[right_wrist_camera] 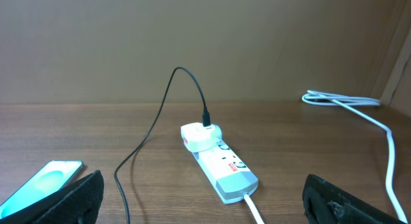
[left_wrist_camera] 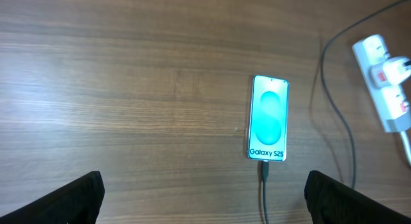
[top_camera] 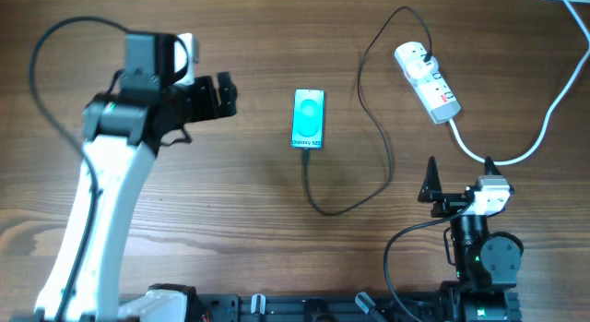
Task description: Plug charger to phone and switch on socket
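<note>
Nearest the robot's base, the right claw (top_camera: 459, 177) sits over the brown wooden table (top_camera: 230, 220). Its two black fingers (right_wrist_camera: 70, 198) are spread wide apart and hold nothing. Just past it runs the thick white cord (right_wrist_camera: 347, 101), which bends away to the far right side. To the left of that claw, the long thin black charger cable (top_camera: 388, 165) lies in a big loop on the wood. One end of it goes up to the small flat phone (top_camera: 308, 119) with a bright blue-green screen, which lies face up in the middle of the table. The little dark plug (left_wrist_camera: 263, 169) touches the phone's near short edge. Well to the left of the phone, the left claw (top_camera: 226, 96) is over bare wood. Its fingers (left_wrist_camera: 70, 198) are also spread wide, with nothing between them. Farther back on the right lies the white oblong power strip (top_camera: 431, 87), turned a bit slantwise. The cable's white block adapter (top_camera: 412, 56) sits in the strip's far end. Small red marks (left_wrist_camera: 380, 75) show on the strip, but I cannot tell if the switch is on.
</note>
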Tool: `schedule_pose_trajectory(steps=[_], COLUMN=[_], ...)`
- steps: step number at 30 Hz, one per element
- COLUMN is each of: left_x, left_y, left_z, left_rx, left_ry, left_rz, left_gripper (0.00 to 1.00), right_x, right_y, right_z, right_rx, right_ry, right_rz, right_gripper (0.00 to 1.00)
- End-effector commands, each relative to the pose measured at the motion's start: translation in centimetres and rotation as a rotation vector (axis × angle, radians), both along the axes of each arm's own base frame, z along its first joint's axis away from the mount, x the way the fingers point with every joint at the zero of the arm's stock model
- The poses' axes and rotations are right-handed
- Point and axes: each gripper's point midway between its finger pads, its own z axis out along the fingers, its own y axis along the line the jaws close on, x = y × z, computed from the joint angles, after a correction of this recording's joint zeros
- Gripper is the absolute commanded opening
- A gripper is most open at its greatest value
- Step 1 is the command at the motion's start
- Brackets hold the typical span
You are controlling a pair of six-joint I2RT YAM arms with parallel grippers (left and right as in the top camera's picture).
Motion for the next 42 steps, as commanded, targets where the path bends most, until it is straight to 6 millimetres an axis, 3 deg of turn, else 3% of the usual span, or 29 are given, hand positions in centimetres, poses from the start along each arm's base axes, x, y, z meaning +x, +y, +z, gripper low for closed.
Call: schedule_pose_trajectory(steps=[1, 5, 11, 19, 29, 42], left_x=[-2.1, -3.8, -4.3, -7.2, -10.9, -11.5], left_y=[1.9, 2.7, 2.8, 5.3, 6.0, 6.3], left_z=[2.0, 0.9, -0.7, -2.7, -0.9, -2.3], left_rx=[0.024, 0.092, 0.086, 0.099, 0.116, 0.096], left_ry=[-0.069, -0.138, -0.377, -0.539, -0.741, -0.847], left_rz=[0.041, -0.03, -0.022, 0.067, 0.11, 0.148], left_gripper=[1.0, 1.0, 1.0, 1.0, 1.0, 1.0], right_x=[0.0, 0.0, 0.0, 0.0, 0.0, 0.0], right_y=[-0.3, -0.3, -0.3, -0.3, -0.3, -0.3], right_z=[0.1, 0.1, 0.1, 0.1, 0.1, 0.1], right_rx=[-0.004, -0.004, -0.004, -0.004, -0.004, -0.004], right_ry=[-0.007, -0.007, -0.007, -0.007, -0.007, -0.007], right_rz=[-0.014, -0.014, -0.014, -0.014, -0.014, -0.014], right_gripper=[1.0, 1.0, 1.0, 1.0, 1.0, 1.0])
